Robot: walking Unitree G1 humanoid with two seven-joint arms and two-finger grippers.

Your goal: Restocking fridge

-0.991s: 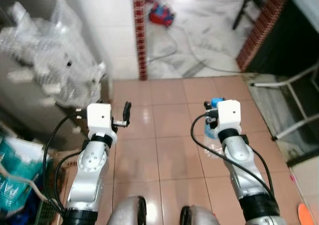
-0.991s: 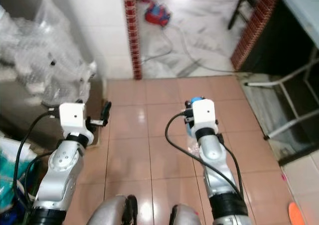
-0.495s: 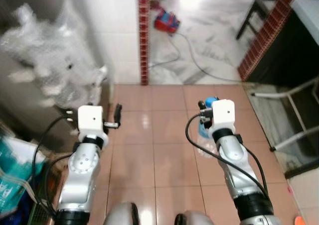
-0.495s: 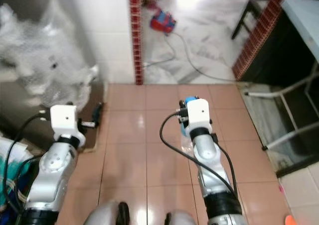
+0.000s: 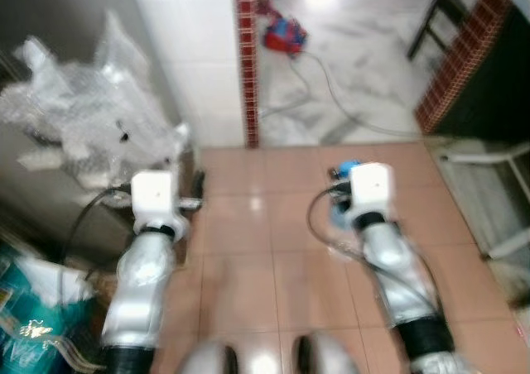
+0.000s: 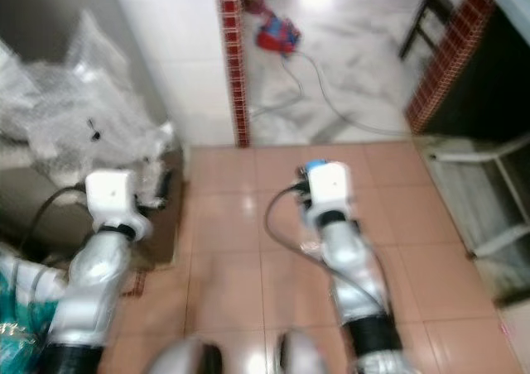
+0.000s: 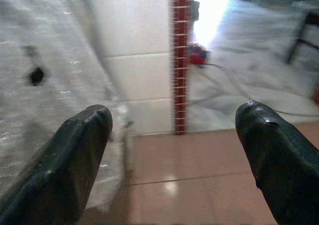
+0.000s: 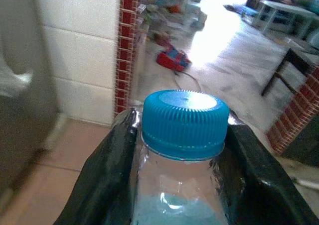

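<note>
1. Two silver arms, rounded jointed segments, blurred in the head views.
2. White boxy wrist housing tops each arm; left arm point(image 5: 145, 283), right arm point(image 5: 397, 266).
3. Black cables loop from each housing down along the forearm.
4. Black collar ring below each housing.
5. Left gripper point(image 7: 174, 150): two long black fingers point(image 7: 75, 165), rounded matte tips.
6. Right gripper point(image 8: 182, 150): fingers glossy black.

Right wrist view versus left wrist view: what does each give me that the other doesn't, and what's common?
Right wrist view: the right tool shut on a clear bottle with a blue cap, one black finger against each side, and a table in the far room.

Left wrist view: the left tool open, holding nothing, with bubble wrap beside it.

Both: the red-brick tile column, the white tiled wall, the terracotta floor and the red toy with its cable.
</note>
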